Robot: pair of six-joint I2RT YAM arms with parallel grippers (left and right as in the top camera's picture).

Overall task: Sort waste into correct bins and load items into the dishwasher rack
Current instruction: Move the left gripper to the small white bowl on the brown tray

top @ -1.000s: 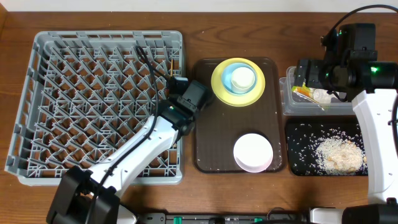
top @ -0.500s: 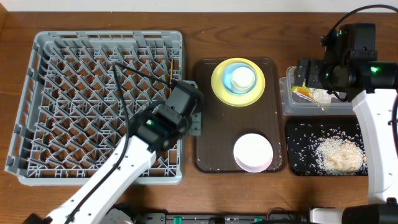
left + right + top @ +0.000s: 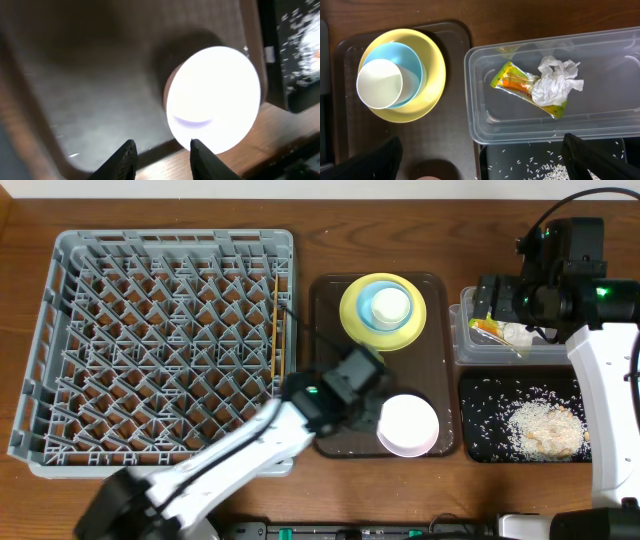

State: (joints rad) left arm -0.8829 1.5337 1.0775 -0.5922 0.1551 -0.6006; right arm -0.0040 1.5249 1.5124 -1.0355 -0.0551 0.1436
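Note:
The thin wooden chopsticks [image 3: 277, 325] lie along the right side of the grey dishwasher rack [image 3: 60, 330]. My left gripper [image 3: 352, 385] is open and empty over the brown serving tray, its fingertips [image 3: 162, 157] just beside the white bowl [image 3: 407, 425] [image 3: 212, 97]. The yellow plate [image 3: 350, 315] [image 3: 435, 75] holds the light blue bowl [image 3: 368, 290] [image 3: 415, 67] with the white cup [image 3: 391, 306] [image 3: 380, 83] inside it. My right gripper [image 3: 497, 305] [image 3: 482, 167] is wide open and empty above the clear tub [image 3: 465, 345] [image 3: 600, 125], which holds the wrapper [image 3: 512, 82] and the tissue [image 3: 555, 82].
The brown serving tray [image 3: 335, 430] [image 3: 75, 75] sits between the rack and the bins. The black tray [image 3: 480, 450] [image 3: 540, 167] in front of the clear tub holds loose rice [image 3: 545, 428], and it also shows in the left wrist view [image 3: 295, 50].
My left gripper has moved from the rack's right edge, right and forward over the brown tray to the white bowl. The chopsticks now show uncovered in the rack. The right arm has not moved.

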